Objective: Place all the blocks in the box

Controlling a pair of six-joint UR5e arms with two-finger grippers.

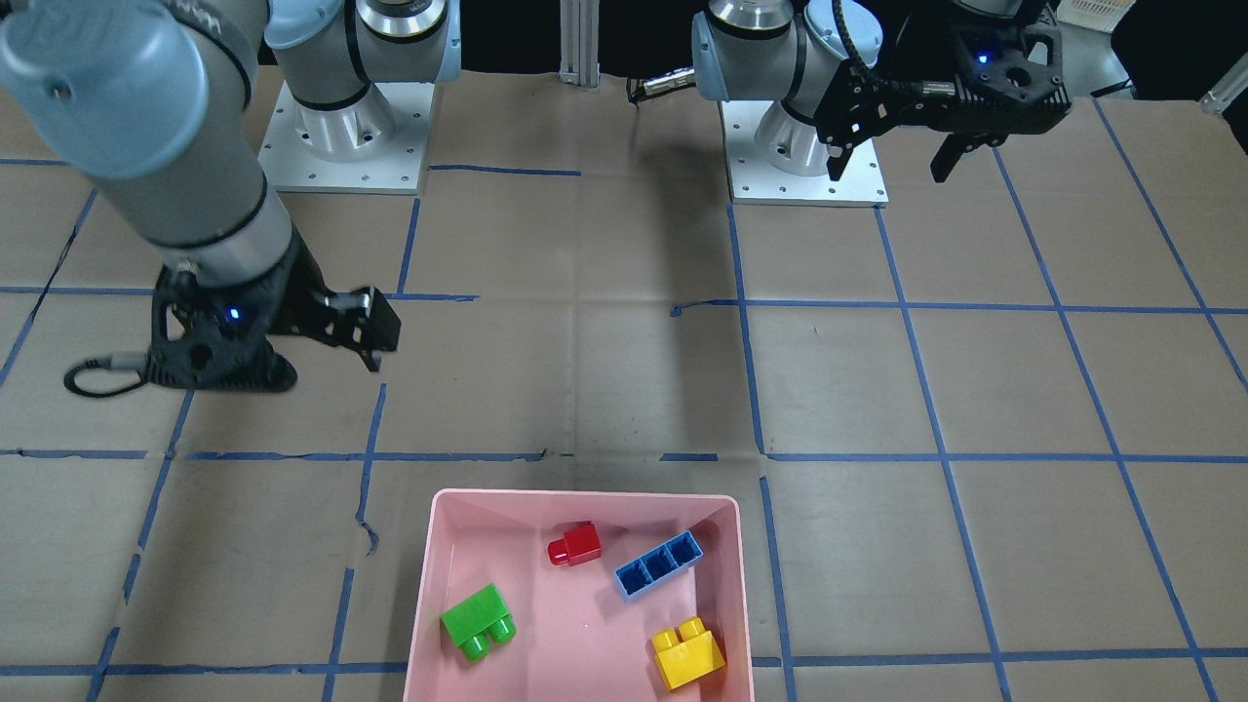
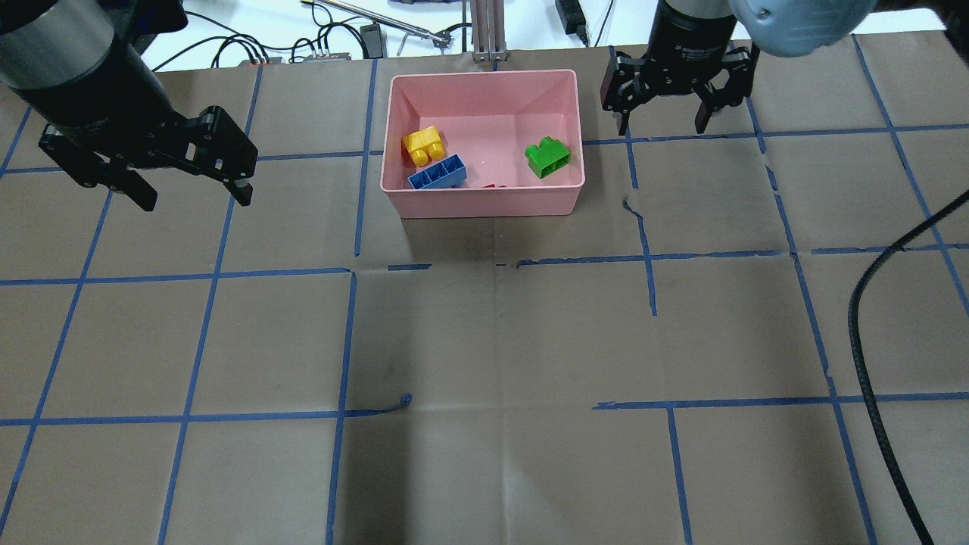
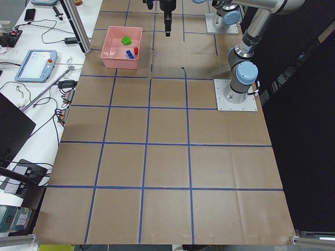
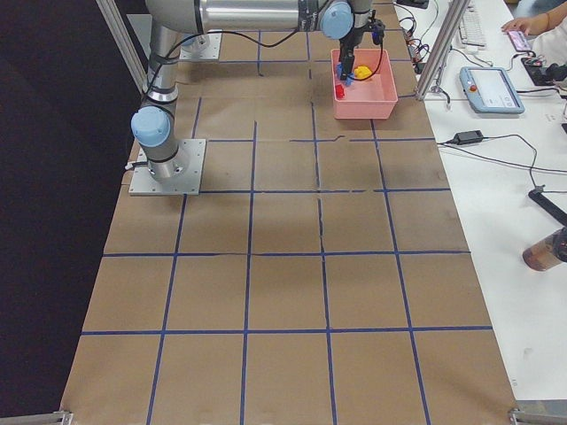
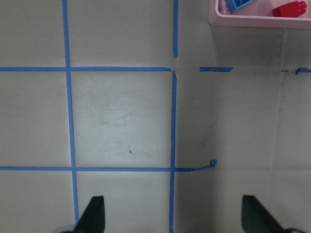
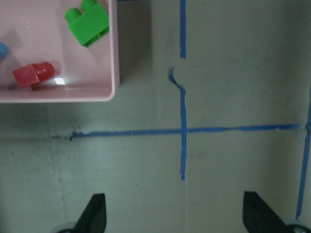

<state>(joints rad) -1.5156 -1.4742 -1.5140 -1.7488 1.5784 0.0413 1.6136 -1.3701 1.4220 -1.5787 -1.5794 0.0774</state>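
The pink box (image 1: pixel 585 497) holds all four blocks: green (image 1: pixel 478 619), red (image 1: pixel 575 544), long blue (image 1: pixel 659 565) and yellow (image 1: pixel 688 655). In the overhead view the box (image 2: pixel 484 203) shows yellow (image 2: pixel 422 144), blue (image 2: pixel 437 172) and green (image 2: pixel 549 157); the red block is nearly hidden behind the near wall. My left gripper (image 2: pixel 193 195) is open and empty, well to the box's left. My right gripper (image 2: pixel 658 117) is open and empty, just right of the box. The right wrist view shows the green block (image 6: pixel 90 22) and the red block (image 6: pixel 34 75) inside the box.
Blue tape lines grid the brown table. A black cable (image 2: pixel 870 341) hangs at the overhead view's right. An aluminium post (image 2: pixel 484 30) and cables stand behind the box. The arm bases (image 1: pixel 341 136) sit on the robot's side. A teach pendant (image 3: pixel 35 63) lies on the side bench.
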